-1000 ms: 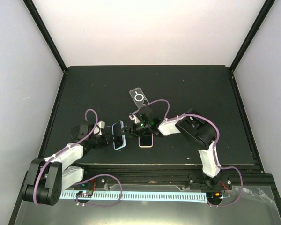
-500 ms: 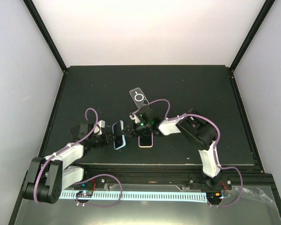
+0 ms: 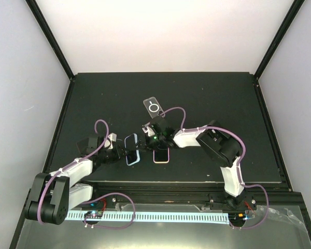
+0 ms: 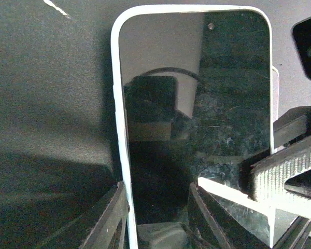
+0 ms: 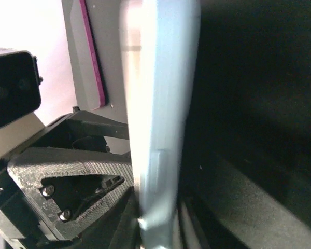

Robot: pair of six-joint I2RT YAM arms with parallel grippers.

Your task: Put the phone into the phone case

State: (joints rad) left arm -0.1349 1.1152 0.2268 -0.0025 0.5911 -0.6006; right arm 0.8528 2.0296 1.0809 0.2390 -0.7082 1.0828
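Open passage: the far half of the table [image 3: 207, 91] behind the clear case [image 3: 153, 107], and both outer flanks of the mat, left and right. Obstructed zone: near centre. The left gripper [image 3: 125, 154] and right gripper [image 3: 143, 141] have their fingers around the phone [image 3: 131, 149] from opposite sides, filling the space around it. The pink-edged case [image 3: 161, 155] lies just beside the phone on the right, its far end hidden under the right wrist; the right gripper occupies the gap between them. The left arm [image 3: 78, 168] and right arm [image 3: 217, 145] bar approach from the near edge. The walls [image 3: 20, 78] bound left, right and rear.
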